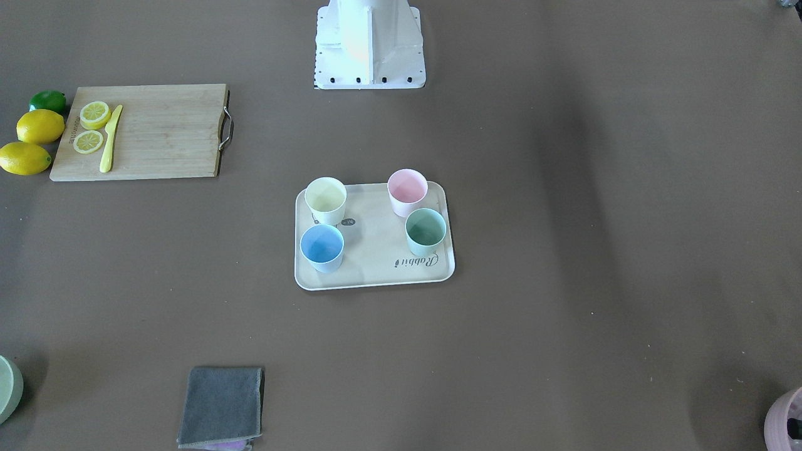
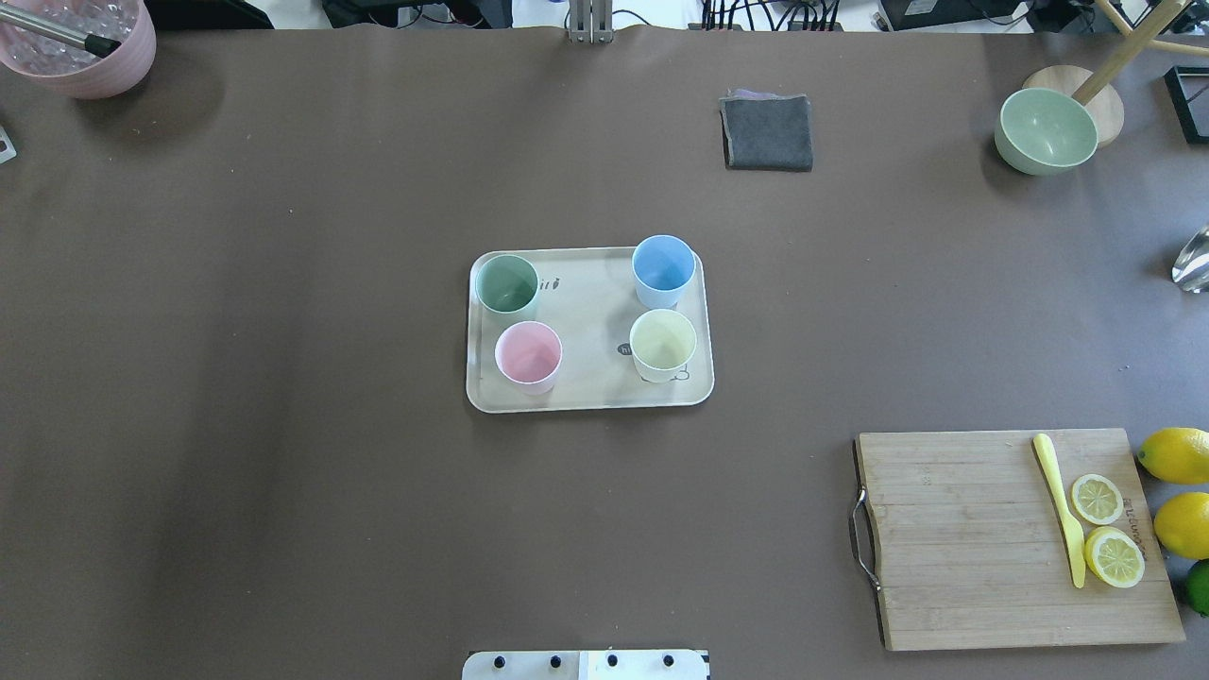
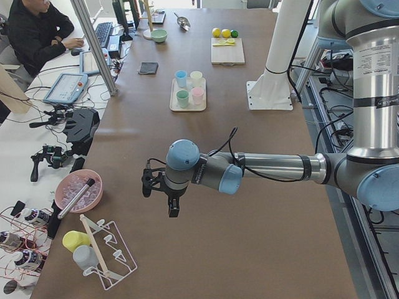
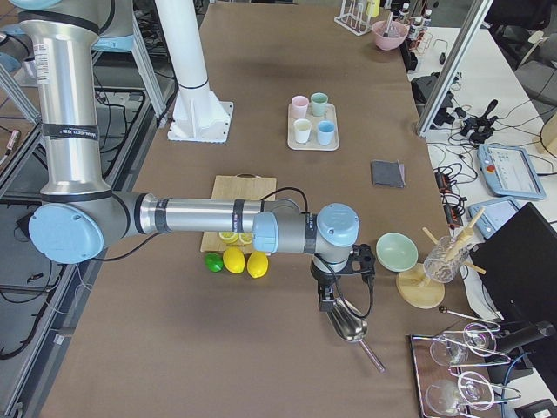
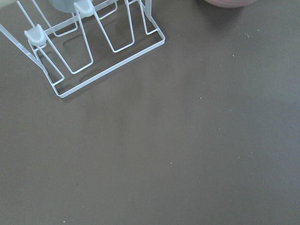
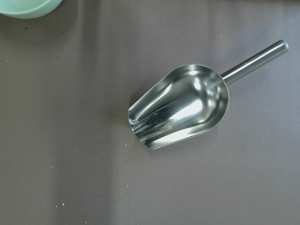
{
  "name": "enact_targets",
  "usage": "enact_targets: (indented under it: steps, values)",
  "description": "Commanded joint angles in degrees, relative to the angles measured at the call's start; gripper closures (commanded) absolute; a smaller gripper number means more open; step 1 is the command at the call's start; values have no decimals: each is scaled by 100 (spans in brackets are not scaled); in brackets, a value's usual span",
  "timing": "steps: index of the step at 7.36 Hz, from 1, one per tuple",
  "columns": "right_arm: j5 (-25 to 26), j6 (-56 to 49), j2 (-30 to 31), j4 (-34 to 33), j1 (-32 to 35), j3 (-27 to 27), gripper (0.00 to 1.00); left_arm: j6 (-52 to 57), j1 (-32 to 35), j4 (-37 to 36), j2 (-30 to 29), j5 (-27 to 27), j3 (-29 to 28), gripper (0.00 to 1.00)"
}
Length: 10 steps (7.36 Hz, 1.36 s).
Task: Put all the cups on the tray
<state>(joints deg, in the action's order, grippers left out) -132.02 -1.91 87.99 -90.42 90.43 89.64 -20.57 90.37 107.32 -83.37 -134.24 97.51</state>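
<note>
The cream tray (image 2: 586, 378) lies at the table's middle, also in the front view (image 1: 376, 250). All four cups stand upright on it: pink (image 2: 528, 354), pale yellow (image 2: 663, 342), light blue (image 2: 664, 267) and mint green (image 2: 507, 284). My left gripper (image 3: 173, 210) hangs far from the tray at the table's left end; it is open. My right gripper (image 4: 328, 303) hangs at the right end above a metal scoop (image 6: 180, 105); it is open too. Neither wrist view shows fingers.
A wooden cutting board (image 2: 992, 538) with a yellow knife and lemon slices lies near right, with lemons (image 2: 1176, 455) beside it. A grey cloth (image 2: 767, 132) and a green bowl (image 2: 1047, 130) sit far right. A mauve pot (image 2: 80, 47) sits far left. A white wire rack (image 5: 93, 51) stands near the left gripper.
</note>
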Motion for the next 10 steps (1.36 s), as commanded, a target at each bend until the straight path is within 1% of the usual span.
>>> enact_targets:
  steps: [1,4,10]
  values:
    - [88,129,-89,-11,1,1,0,-8,-10,0,-12,12,-4,2]
    - [-25,129,-107,-20,1,-17,0,-8,-19,0,-30,12,-13,2]
    - [-35,129,-107,-20,1,-52,0,-8,-28,0,-91,21,-13,3]
